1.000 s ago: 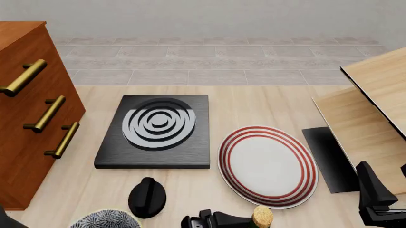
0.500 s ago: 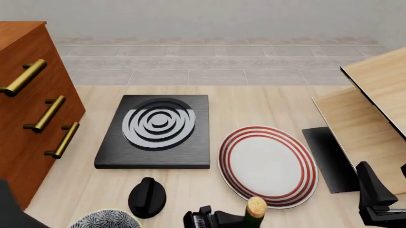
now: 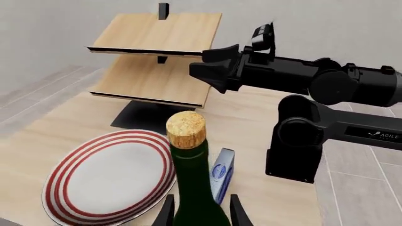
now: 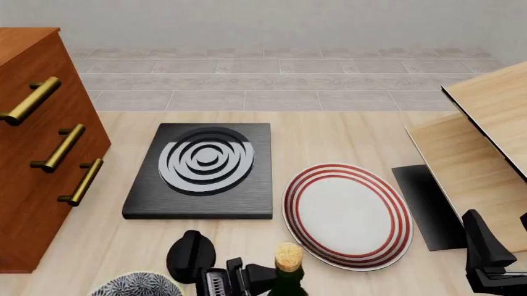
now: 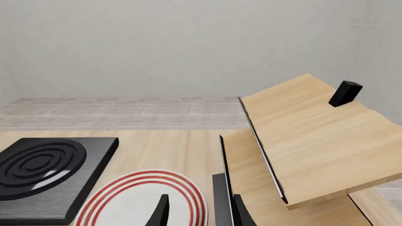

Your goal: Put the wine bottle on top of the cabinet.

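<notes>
The wine bottle [image 4: 288,274] is held upright above the table's near edge, its cork [image 3: 186,129] on top of a dark glass neck [image 3: 193,179]. My left gripper [image 3: 199,214] is shut on the bottle's body, one finger on each side; from the front the left gripper [image 4: 239,280] shows just left of the bottle. The reddish-brown cabinet [image 4: 33,154] with brass bar handles stands at the far left, well left of the bottle. My right gripper [image 4: 485,253] hangs at the near right, and in its wrist view the right gripper [image 5: 199,212] is open with nothing between its fingers.
A red-ringed plate [image 4: 346,216] lies right of the bottle and a black knob-shaped object [image 4: 191,256] left of it. A black board with grey rings [image 4: 202,169] lies mid-table. Near edge: a patterned bowl [image 4: 136,285]. Pale wooden boards [image 4: 485,142] stand right. A small blue item [image 3: 221,174] lies near the bottle.
The bottle has travelled left along the near edge with my left gripper, from beside the plate toward the black knob. The right arm has stayed where it was.
</notes>
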